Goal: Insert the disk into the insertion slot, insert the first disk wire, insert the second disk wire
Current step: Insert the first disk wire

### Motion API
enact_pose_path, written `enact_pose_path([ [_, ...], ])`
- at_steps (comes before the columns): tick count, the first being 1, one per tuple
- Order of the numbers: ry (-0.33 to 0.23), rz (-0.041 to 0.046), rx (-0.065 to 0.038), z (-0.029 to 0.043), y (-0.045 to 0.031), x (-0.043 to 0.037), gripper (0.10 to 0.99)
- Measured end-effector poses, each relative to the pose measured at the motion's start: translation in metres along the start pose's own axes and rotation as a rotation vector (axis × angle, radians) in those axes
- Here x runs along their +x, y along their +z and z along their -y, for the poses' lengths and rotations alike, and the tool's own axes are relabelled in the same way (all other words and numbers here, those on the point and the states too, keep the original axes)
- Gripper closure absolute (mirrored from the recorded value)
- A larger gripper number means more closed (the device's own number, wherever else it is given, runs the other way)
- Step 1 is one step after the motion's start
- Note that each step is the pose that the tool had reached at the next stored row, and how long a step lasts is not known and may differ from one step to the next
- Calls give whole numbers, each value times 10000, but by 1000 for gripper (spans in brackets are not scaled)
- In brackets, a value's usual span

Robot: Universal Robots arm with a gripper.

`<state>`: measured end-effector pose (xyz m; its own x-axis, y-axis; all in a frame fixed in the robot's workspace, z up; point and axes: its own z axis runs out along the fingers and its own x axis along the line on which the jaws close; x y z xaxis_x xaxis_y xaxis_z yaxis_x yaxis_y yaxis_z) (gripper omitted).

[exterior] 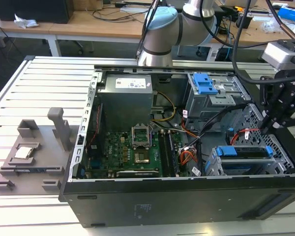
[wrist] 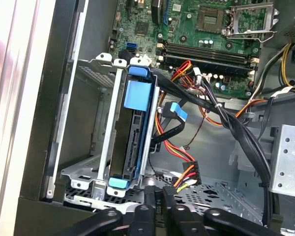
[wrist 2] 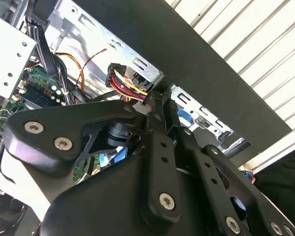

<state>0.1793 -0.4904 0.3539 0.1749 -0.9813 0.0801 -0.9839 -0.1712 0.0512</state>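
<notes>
Nearest: find the gripper [wrist: 158, 191] right at the open end of the insertion slot [wrist: 104, 132], w/ fingers [wrist: 149, 199] drawn almost fully together, only a thin gap left. Prob. pinching the end plug of the second disk wire [wrist: 191, 171], i.e. the yellow-red-black bundle leading straight to the tips; cannot confirm the hold itself, hidden behind the fingers. Judge the disk step as done and a wire step in hand, most likely the 2nd. Calls, in my judgement, for squaring the plug to the connector edge of the disk, then a straight, soft push, w/ care for the tight room at this end of the slot and the other cables close by. Inside the slot: the disk [wrist: 133, 140], seated in its blue carrier and filling one bay; see nothing in the bay next to it. Just beside the slot, on the carrier's side: a black cable w/ blue plug [wrist: 174, 112]. Farther from the slot, all inside the PC case [exterior: 137, 209]: the taller grey cage w/ blue clip [exterior: 206, 84], then the mobo [exterior: 132, 152], then the PSU [exterior: 125, 93]. Farthest from the slot, outside the case: a grey fixture [exterior: 44, 167] holding a small square chip [exterior: 24, 152].
</notes>
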Motion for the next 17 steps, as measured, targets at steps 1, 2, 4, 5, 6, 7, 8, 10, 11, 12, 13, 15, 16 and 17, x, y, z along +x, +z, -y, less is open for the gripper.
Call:
enact_pose_path([
  [1,0,2,0,0,1,0,914],
  [2,0,2,0,0,1,0,914],
  [4,0,1,0,0,1,0,914],
  [5,0,0,0,0,1,0,914],
  [6,0,1,0,0,1,0,914],
  [7,0,2,0,0,-1,0,914],
  [8,-1,7,1,0,-14,0,914],
  [10,-1,4,0,-3,-46,3,914],
  [11,-1,16,2,-17,-47,7,914],
  [12,-1,21,4,-31,-46,14,914],
  [13,-1,24,4,-50,-43,31,914],
  [15,-1,28,5,-95,-37,68,914],
  [16,-1,35,6,-117,-35,77,914],
  [17,-3,63,11,-147,-34,82,914],
])
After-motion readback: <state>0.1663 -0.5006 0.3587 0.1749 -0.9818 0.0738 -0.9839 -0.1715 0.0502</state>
